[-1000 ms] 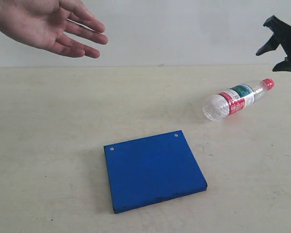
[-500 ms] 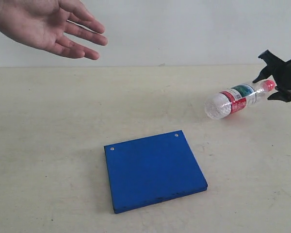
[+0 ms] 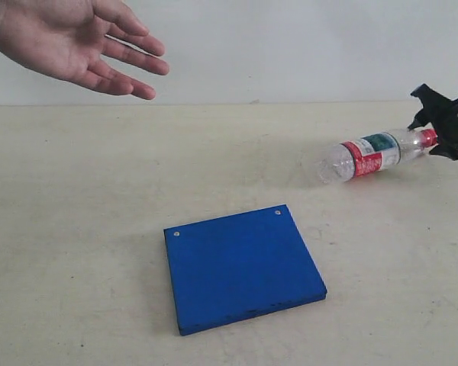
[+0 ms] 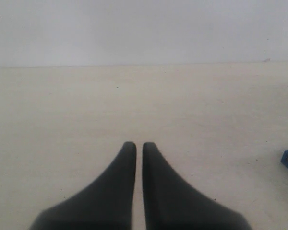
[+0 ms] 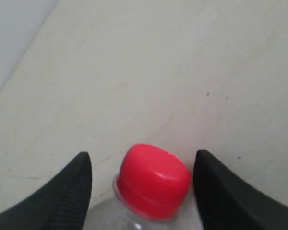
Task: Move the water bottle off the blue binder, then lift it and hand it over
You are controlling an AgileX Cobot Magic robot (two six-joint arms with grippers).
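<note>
The small clear plastic water bottle is laid on its side on the pale desk, already off the flat, square blue binder and well apart from it. Its long axis is run across the desk, base turned toward the middle, red cap pointed at the right tool. That tool is held part open with a finger either side of the cap, nothing gripped yet, presumably so the narrow neck can be clasped. The left tool is nearly closed and empty. An open hand is held out at far left, seemingly for the handover.
</note>
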